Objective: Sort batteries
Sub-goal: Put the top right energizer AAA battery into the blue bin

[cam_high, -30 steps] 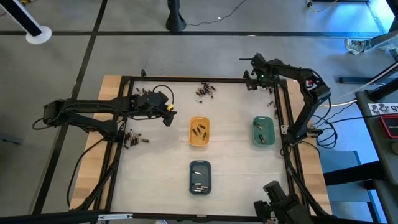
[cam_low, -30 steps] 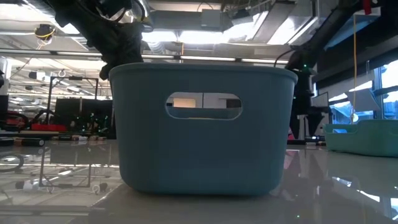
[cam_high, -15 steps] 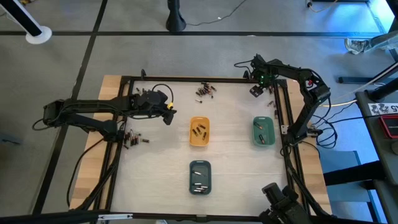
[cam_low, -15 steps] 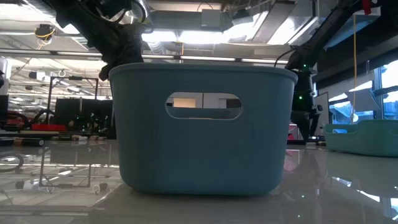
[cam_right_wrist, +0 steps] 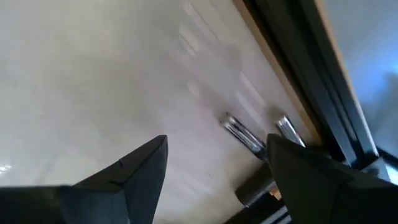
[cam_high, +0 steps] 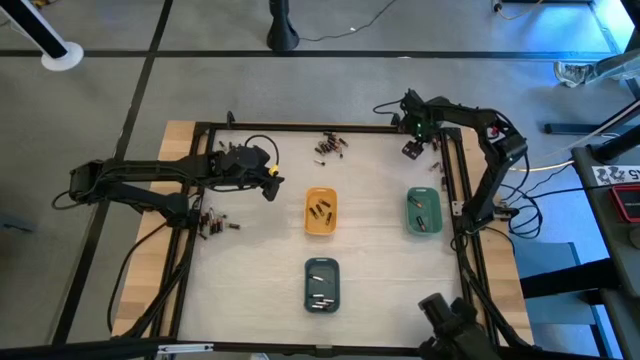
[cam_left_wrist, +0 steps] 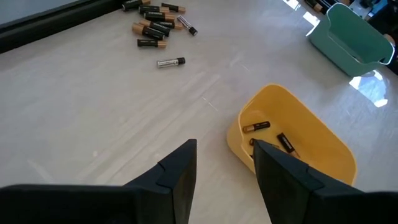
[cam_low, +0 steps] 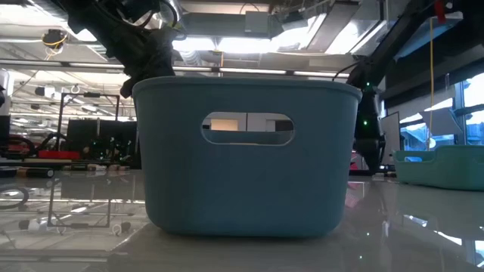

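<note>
Spanning most of frame, white table (cam_high: 260, 260) is seen. Orange tray (cam_high: 320, 212) taken as landmark: left gripper (cam_high: 270, 184) held left of it, fingers parted, nothing pinched; right gripper (cam_high: 410, 148) held beyond it, rightward, fingers spread, seemingly empty. Batteries (cam_high: 329, 146) scattered beyond tray; some inside.

Three small oblong plastic trays: one orange (cam_high: 320, 212), one green (cam_high: 423, 211), one slate-blue (cam_high: 322, 284); the orange holds several batteries (cam_left_wrist: 256, 127).
</note>
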Tool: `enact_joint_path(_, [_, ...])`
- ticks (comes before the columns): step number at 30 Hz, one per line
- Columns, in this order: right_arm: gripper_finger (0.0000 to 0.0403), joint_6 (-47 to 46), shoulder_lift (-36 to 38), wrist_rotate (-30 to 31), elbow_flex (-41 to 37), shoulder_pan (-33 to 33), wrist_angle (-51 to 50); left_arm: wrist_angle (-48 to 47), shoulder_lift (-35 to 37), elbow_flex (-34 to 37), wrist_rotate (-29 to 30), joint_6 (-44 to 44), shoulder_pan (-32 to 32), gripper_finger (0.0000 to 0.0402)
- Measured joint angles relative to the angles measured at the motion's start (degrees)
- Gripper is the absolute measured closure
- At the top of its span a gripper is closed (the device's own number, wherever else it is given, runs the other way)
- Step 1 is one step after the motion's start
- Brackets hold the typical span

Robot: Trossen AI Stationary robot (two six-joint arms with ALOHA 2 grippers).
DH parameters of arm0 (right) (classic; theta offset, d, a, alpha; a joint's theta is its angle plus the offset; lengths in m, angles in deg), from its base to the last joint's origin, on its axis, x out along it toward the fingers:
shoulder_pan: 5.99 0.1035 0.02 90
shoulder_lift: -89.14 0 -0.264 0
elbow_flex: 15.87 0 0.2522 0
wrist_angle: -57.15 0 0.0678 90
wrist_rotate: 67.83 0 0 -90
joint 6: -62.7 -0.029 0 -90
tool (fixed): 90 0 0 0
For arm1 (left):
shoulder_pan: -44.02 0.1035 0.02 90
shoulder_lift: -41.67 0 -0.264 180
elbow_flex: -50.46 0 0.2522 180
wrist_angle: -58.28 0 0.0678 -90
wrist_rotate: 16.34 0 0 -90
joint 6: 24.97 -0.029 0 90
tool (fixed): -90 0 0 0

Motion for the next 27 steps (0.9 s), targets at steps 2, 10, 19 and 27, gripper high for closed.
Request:
enact_joint_path(2, [0.0128,-1.1,-1.3,2.1,0.0,0.0,-0.2,-0.1,0.0,0.0,0.0,0.0,0.0,0.0254])
enact_joint_path(10, [0.0128,-2.0,-2.8,0.6,0.2,0.0,0.0,-0.1,0.0,0.0,0.0,0.0,0.0,0.0254])
enact_joint_path(19, [0.0128,-4.0,-2.9,-6.6,0.2,-3.6,-0.4,-0.1,0.0,0.0,0.0,0.0,0.0,0.0254])
enact_joint_path(27, [0.0149,-6.1,-3.1,-7.8,0.3,-3.5,-0.3,-0.1,0.0,0.0,0.0,0.4,0.0,0.0254])
